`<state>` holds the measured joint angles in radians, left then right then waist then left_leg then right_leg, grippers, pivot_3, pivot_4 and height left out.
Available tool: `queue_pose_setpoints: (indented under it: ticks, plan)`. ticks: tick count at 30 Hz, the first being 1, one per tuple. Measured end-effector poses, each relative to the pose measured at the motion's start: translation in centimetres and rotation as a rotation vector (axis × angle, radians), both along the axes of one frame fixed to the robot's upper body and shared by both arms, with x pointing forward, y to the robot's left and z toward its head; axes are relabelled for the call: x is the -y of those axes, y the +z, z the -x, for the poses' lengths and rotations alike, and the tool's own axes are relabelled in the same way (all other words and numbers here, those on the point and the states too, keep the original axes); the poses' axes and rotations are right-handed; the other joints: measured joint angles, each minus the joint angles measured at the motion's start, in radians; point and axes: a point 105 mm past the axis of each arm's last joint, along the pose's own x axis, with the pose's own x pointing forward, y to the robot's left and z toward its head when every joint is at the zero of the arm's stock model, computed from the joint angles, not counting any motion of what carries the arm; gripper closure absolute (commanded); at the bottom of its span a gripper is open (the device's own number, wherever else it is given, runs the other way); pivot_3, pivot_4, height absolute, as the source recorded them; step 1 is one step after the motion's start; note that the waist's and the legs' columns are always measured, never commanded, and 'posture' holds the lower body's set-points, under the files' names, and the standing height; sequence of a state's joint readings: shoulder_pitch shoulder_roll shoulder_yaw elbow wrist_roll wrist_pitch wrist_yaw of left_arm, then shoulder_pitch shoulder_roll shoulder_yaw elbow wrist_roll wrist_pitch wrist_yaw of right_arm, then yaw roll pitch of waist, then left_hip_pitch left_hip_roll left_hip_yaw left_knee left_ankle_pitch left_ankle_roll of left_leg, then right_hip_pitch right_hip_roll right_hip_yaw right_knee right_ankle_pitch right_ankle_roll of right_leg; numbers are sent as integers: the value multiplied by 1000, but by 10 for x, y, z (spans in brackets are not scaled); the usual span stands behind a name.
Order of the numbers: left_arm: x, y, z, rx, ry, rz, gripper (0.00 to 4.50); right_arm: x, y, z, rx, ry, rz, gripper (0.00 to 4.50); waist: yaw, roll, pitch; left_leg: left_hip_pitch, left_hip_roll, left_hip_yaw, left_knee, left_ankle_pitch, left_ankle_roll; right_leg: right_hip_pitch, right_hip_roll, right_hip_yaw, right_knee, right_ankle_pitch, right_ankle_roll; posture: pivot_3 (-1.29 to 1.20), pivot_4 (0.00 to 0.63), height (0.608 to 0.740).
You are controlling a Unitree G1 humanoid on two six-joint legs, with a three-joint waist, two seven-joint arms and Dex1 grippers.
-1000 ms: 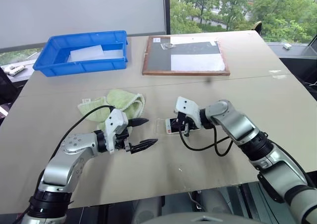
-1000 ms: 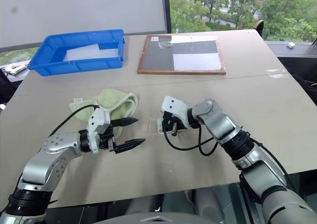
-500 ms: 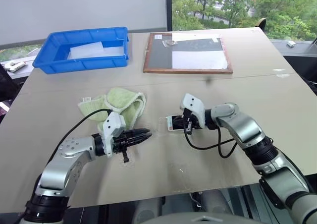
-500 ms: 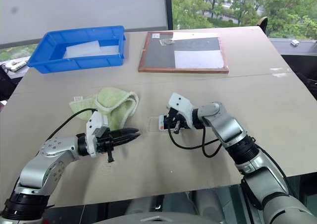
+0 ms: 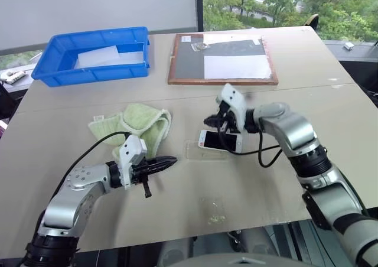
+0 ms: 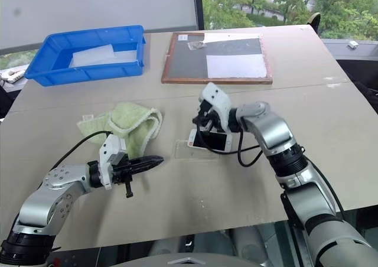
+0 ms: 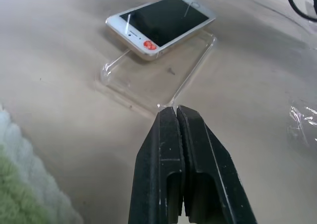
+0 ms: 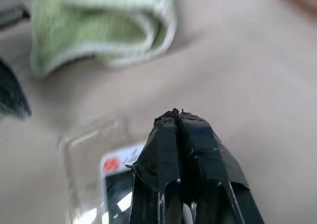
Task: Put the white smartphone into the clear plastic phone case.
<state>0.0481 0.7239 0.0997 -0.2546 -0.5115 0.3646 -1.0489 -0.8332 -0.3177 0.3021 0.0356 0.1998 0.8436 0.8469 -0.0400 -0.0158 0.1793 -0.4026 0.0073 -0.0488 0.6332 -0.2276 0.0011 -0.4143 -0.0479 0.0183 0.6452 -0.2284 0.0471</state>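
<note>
white smartphone (image 7: 159, 28) dark-screened, red sticker, half over clear case (image 7: 158, 80).

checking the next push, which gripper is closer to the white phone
Right. The right gripper hangs shut just above the phone, near its far edge. The left gripper sits shut farther off, left of the clear case, by the green towel.

Clear plastic phone case (image 5: 199, 151): bare worktop (image 5: 248, 184) on its near side; green towel (image 5: 139, 122) close beside; right tool (image 5: 223, 125) hovers above.
</note>
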Motion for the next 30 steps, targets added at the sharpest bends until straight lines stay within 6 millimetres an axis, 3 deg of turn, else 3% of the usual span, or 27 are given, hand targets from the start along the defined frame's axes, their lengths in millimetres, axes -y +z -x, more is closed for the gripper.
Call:
queue_pose_setpoints:
  ticks: [2, 5, 8, 20, 30]
  plan:
    - [0, -1, 0, 0, 3, -6, 4480, 7, -6, -10, 33, -26, 65, 4500, 2, 0, 0, -1, 0, 2, 0, 0, 0, 0, 0, -1, 0, 0, 0, 0, 150, 740]
    - [1, -5, 0, -2, 5, -32, 4480, 23, -33, -23, 32, -71, 188, 4500, 2, 0, 0, -1, -1, 4, 0, 0, 0, 0, -1, -1, -1, 0, 0, 0, 150, 740]
    - [8, -15, -2, -9, 11, -68, 4480, 26, -51, -24, 14, -44, 249, 4500, -1, 0, 1, -2, -1, 5, 0, 0, 0, -1, 0, 0, -1, 0, 0, 0, 150, 740]
    - [18, -23, -10, -3, 30, -79, 4480, 16, -55, 1, 11, 107, 268, 4500, 1, 0, 1, -1, 0, 5, 1, 0, 0, 0, 0, 0, 0, 1, 0, 0, 150, 740]
    - [18, -23, -11, -5, 24, -73, 4480, 14, -50, 8, 33, 138, 262, 4500, 2, 0, 0, -2, 0, 4, 1, 0, 0, 0, 0, 0, 0, 1, 0, 0, 150, 740]
